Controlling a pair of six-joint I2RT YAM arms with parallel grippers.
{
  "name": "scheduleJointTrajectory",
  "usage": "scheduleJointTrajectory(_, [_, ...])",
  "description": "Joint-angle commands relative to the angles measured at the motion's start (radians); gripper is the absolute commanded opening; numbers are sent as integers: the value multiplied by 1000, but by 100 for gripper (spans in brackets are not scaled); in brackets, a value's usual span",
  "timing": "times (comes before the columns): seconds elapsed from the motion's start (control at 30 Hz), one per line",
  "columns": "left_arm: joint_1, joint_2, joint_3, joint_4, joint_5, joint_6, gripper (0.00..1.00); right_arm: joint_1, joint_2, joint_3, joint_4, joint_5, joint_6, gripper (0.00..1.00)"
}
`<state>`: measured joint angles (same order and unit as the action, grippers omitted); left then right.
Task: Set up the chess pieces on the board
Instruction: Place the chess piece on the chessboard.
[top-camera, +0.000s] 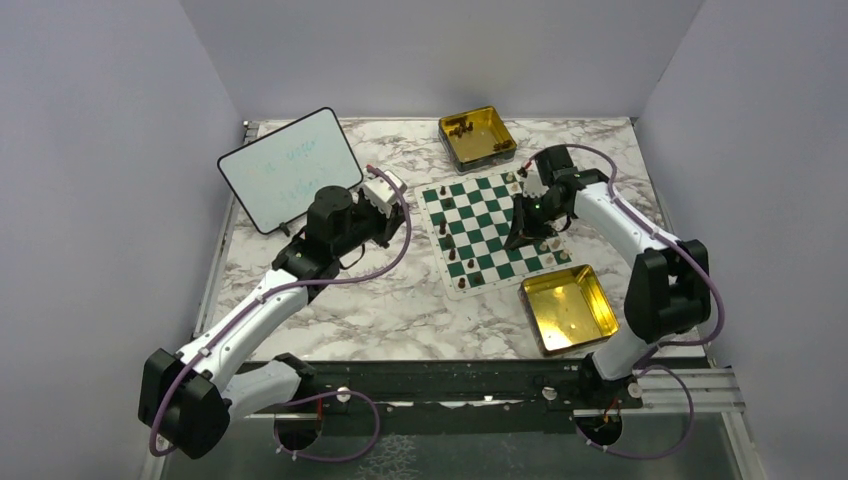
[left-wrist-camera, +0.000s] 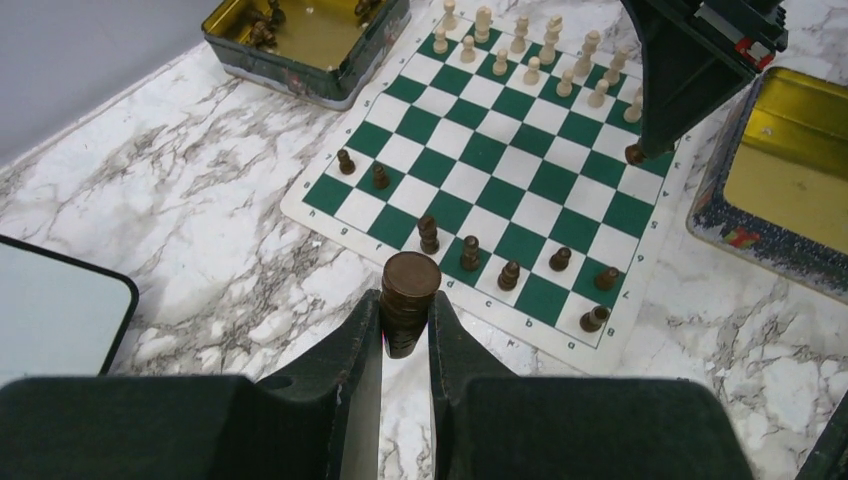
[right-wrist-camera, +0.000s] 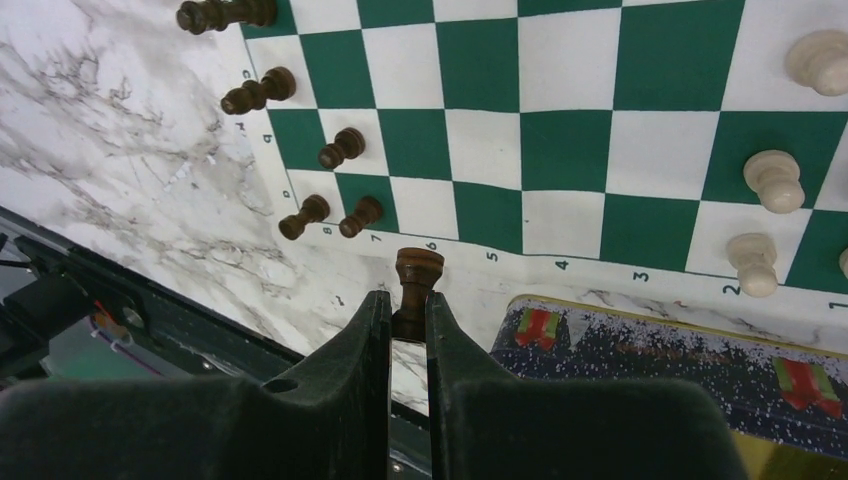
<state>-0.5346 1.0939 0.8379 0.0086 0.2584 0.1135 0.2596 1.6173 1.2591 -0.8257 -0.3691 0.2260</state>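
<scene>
The green and white board (top-camera: 485, 225) lies right of the table's middle. Cream-white chess pieces (left-wrist-camera: 530, 60) line its far side and dark brown chess pieces (left-wrist-camera: 470, 250) stand along the near side in the left wrist view. My left gripper (left-wrist-camera: 405, 315) is shut on a dark brown piece (left-wrist-camera: 410, 290) with its round base facing the camera, above the marble just off the board's edge. My right gripper (right-wrist-camera: 407, 310) is shut on another dark brown piece (right-wrist-camera: 417, 280) over the board's white border, next to a tin.
A gold tin (top-camera: 478, 138) holding dark pieces stands behind the board. A second gold tin (top-camera: 568, 308) sits at the board's near right corner, close to my right gripper (top-camera: 518, 240). A black-rimmed whiteboard (top-camera: 290, 168) stands at the back left.
</scene>
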Motion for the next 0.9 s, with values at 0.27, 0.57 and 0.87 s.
scheduleJointTrajectory(0.27, [-1,-37,-59,-12,-29,44,0,64,215,66,-74,28,-42,6])
scheduleJointTrajectory(0.57, [-1,-49,-66,-12,-36,48,0,104,292,90,-71,54,-33,11])
scheduleJointTrajectory(0.87, [-1,-47,-68,-13,-33,48,0,112,307,114,-75,64,-28,26])
